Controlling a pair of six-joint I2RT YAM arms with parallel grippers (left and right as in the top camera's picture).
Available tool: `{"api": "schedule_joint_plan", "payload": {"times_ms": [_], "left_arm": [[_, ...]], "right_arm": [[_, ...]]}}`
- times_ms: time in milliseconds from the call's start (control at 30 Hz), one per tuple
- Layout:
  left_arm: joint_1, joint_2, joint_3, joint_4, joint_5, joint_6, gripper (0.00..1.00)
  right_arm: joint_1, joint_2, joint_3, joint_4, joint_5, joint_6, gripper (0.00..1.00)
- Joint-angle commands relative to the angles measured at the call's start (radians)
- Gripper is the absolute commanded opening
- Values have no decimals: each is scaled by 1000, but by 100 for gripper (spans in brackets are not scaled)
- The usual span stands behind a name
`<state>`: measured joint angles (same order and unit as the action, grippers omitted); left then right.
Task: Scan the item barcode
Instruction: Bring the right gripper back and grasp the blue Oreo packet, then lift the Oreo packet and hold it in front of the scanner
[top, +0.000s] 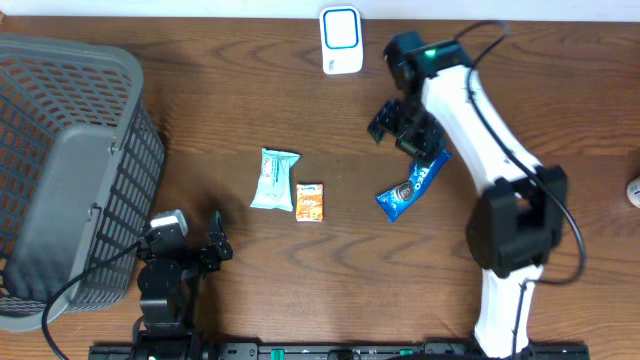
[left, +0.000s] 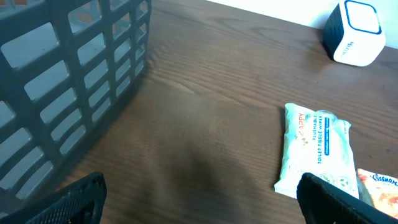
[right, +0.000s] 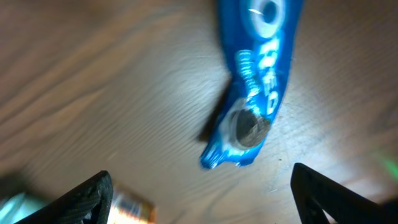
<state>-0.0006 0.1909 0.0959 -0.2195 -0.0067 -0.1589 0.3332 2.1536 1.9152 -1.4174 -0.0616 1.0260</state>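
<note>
Where a grey plastic basket (top: 60, 170) fills the left edge of the wooden counter (top: 230, 100), the left fingers (left: 74, 199) sit beside it near the front edge, spread wide apart and holding nothing. Toward the middle lie a pale green packet of toilet tissue wipes (top: 274, 178) and, just beside it on the right, a small orange packet (top: 310, 201). A white scanner (top: 341, 40) with a blue-ringed face stands at the far edge, near the centre.

Right of centre lies the item to scan, a blue Oreo packet (top: 412, 187). It is flat on the wood and slanted, with its upper end pointing toward the far right. The right fingers (right: 336, 196) hover just to the left of the packet. They are apart, and in the blurred wrist view the packet lies in the gap just ahead of them, not gripped.

The step in hand looks like the pickup. It should go best if the fingers move over the packet, come straight down and close across the packet's narrow width near one end. The pressure should be gentle, since the biscuits inside could crack. No barcode shows on the upward face, so it is probably underneath. A grip near one end would leave most of the wrapper uncovered. Once lifted, the packet would need turning so its hidden side faces the scanner's front.
</note>
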Motion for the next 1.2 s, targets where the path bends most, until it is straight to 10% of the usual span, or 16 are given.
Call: {"api": "schedule_joint_plan", "payload": {"times_ms": [0, 533, 833, 1000, 1167], "left_arm": [[5, 1, -27, -6, -13, 9, 98], [5, 1, -27, -6, -13, 8, 98], [5, 1, -27, -6, -13, 9, 98], [5, 1, -27, -6, -13, 9, 98], [5, 1, -27, -6, -13, 9, 98]], "right_arm": [[-12, 53, -2, -6, 47, 148, 87], [-34, 259, -2, -5, 156, 148, 87], [-40, 291, -1, -117, 176, 148, 24], [-47, 275, 47, -153, 11, -37, 2], [-59, 237, 164, -149, -283, -355, 1]]}}
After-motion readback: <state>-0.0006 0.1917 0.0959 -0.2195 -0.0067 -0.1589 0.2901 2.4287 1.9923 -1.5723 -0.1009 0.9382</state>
